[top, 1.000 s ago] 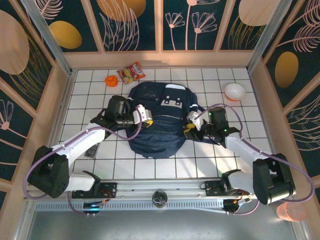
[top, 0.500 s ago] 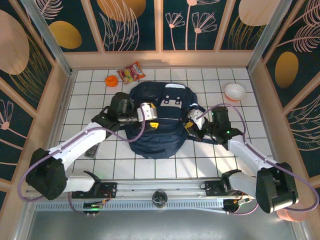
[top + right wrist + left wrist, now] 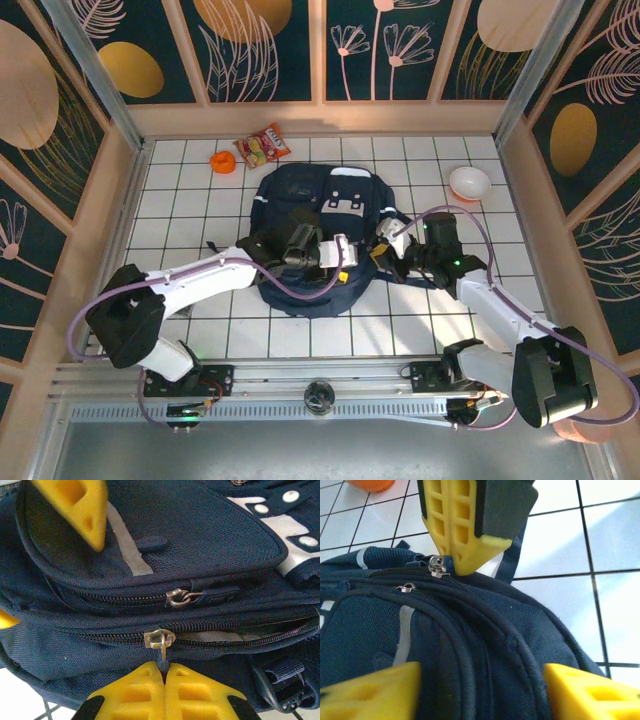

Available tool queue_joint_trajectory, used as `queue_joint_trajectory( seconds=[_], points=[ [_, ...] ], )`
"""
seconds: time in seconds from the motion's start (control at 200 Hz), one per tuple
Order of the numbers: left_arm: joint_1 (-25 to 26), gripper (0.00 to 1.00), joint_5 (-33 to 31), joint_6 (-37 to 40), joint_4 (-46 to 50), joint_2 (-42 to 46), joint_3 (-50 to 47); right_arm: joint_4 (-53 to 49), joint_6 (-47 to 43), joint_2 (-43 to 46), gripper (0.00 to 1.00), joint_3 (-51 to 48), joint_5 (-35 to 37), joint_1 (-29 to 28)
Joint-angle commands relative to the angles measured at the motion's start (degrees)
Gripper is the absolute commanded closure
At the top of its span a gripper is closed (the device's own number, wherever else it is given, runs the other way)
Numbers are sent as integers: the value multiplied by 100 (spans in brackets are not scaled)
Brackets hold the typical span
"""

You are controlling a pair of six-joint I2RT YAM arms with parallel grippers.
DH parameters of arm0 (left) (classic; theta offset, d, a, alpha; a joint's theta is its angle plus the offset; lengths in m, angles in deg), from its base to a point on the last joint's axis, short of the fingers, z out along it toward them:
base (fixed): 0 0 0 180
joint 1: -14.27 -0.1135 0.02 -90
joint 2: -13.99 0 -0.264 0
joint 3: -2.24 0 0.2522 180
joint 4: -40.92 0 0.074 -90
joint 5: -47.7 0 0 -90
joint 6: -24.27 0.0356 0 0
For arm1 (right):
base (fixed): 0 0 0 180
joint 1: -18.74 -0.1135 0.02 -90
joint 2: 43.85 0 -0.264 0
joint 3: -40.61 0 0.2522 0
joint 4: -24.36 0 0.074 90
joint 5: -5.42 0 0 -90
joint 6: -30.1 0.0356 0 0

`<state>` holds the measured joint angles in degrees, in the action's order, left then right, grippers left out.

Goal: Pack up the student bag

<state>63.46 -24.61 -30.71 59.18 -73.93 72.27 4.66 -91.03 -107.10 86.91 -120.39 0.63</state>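
The student bag (image 3: 292, 196), a dark navy backpack with light stripes, lies flat in the middle of the tiled table. My right gripper (image 3: 165, 672) is at the bag's right side, shut on the small pull tab of the main zipper's slider (image 3: 160, 639). To the right of that slider the zipper gapes slightly and light lining (image 3: 225, 637) shows. A second zipper pull (image 3: 182, 597) sits just above. My left gripper (image 3: 480, 695) hangs open over the bag's rounded edge, its fingers astride the piping, close to the right gripper (image 3: 381, 250).
A snack packet (image 3: 262, 146) and a small orange object (image 3: 222, 160) lie behind the bag at the back left. A white bowl (image 3: 469, 182) stands at the back right. Wooden walls close in the table on three sides.
My left arm moved a short way over the bag toward the right gripper, and its gripper went from shut to open. The right gripper closed on the zipper pull and stayed in place.
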Motion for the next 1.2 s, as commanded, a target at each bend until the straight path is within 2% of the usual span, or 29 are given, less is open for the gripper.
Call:
queue_joint_trajectory(
  seconds=[0.0, 0.06, 0.175, 0.27, 0.5, 0.716, 0.751, 0.836, 0.891, 1.016, 1.081, 1.151, 1.196],
  points=[
    [20, 81, -272, 17, -132, 55, -9, 112, 175, 114, 100, 338, 185, 15],
    [20, 100, -275, 108, -268, 241, -237, 51, 236, 13, 100, 382, 473, 128],
    [11, 100, -341, 197, -510, 630, -577, -7, 503, -314, 100, 523, 929, 625],
    [3, 100, -47, 331, -519, 850, -727, 78, 740, -637, 100, 634, 1324, 890],
    [-1, 100, 949, 444, -495, 1018, -821, 649, 1177, -1296, 100, 938, 1755, 944],
    [3, 100, 851, 360, -553, 1105, -848, 761, 960, -1717, 100, 1150, 1568, 971],
    [3, 90, 822, 323, -563, 1112, -863, 742, 903, -1694, 100, 1150, 1538, 970],
    [-89, 52, 731, 191, -591, 1217, -905, 627, 788, -1515, 81, 1101, 1428, 983],
    [-298, 39, 830, 74, -637, 1356, -972, 618, 713, -1269, 73, 978, 1347, 978],
    [-978, 30, 1326, 57, -517, 1684, -1098, 703, 545, -550, 60, 562, 942, 971],
    [-1106, 25, 1257, 579, 14, 1669, -1025, 661, 448, -224, 56, 389, 643, 938],
    [-1116, 18, 1064, 1232, 701, 1525, -899, 615, 368, 53, 55, 241, 480, 831],
    [-1116, 17, 973, 1475, 930, 1422, -839, 604, 339, 187, 55, 157, 483, 726]
  ],
)
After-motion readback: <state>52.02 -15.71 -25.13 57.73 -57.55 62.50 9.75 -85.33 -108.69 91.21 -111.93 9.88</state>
